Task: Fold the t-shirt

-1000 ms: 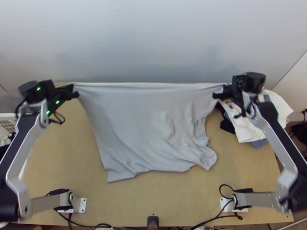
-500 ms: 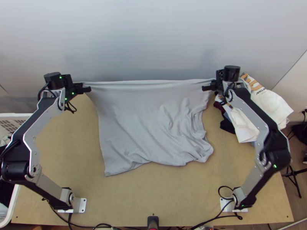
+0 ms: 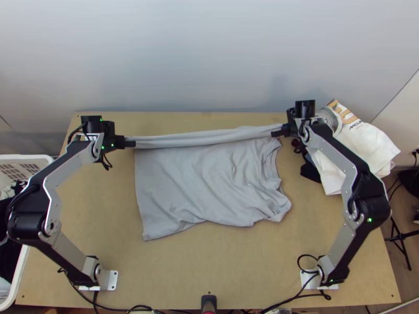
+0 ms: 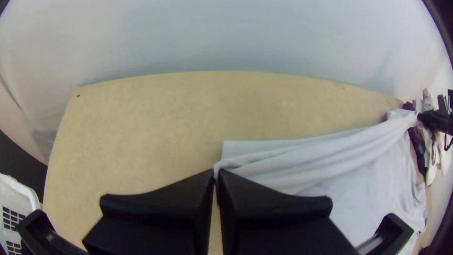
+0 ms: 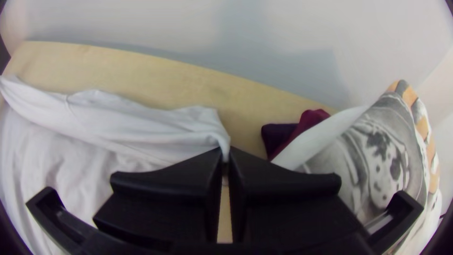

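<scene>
From where I'm standing, the folding looks to be at an early step: the far part of the grey t-shirt [image 3: 194,183] is gathered into a long band, probably to be turned over the rest, which lies spread and rumpled on the worktop [image 3: 220,272], towards its middle. The left pincer [image 4: 216,174] is pressed together on one end of that band, and the right pincer [image 5: 226,155] is closed tight on the other. Next they ought to bring the band towards the near edge, level and together, lay it flat, then let go; an uneven pull could skew the fold.

Counting up: one t-shirt, two pincers, one white basket [image 3: 26,157] and one pile of clothes [image 3: 364,152]. The pile's garments overlap too much for me to count fairly; several, I'd say.
</scene>
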You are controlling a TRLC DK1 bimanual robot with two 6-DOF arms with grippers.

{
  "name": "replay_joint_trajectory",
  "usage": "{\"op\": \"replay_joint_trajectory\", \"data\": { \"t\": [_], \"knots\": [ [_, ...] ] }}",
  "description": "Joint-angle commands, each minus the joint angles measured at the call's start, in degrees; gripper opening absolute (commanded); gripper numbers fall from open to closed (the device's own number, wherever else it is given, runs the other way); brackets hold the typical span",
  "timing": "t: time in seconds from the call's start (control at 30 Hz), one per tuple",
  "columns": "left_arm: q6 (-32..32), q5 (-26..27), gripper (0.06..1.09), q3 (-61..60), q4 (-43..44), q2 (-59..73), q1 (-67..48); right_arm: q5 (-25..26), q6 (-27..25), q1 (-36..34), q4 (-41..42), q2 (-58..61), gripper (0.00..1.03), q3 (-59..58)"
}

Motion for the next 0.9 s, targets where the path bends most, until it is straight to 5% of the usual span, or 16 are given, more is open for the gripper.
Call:
{"op": "replay_joint_trajectory", "data": {
  "t": [0.0, 0.7, 0.8, 0.87],
  "knots": [
    [0.77, 0.19, 0.18, -5.99, -2.18, -3.91, -1.71, -0.07, 0.53, 2.8, -2.15, -6.01, 0.03, -8.48],
    [4.64, 0.1, 0.2, -15.75, -2.35, -10.59, -5.67, -0.07, 1.76, 5.0, -1.8, -12.96, 0.03, -22.46],
    [4.64, 0.19, 0.42, -16.1, -2.35, -10.76, -5.4, -0.07, 2.2, 5.0, -1.27, -12.87, 0.18, -22.11],
    [4.99, 0.81, 0.86, -16.01, -3.5, -10.85, -5.23, 0.01, 2.2, 5.09, -1.27, -12.78, 0.42, -21.93]
  ]
}}
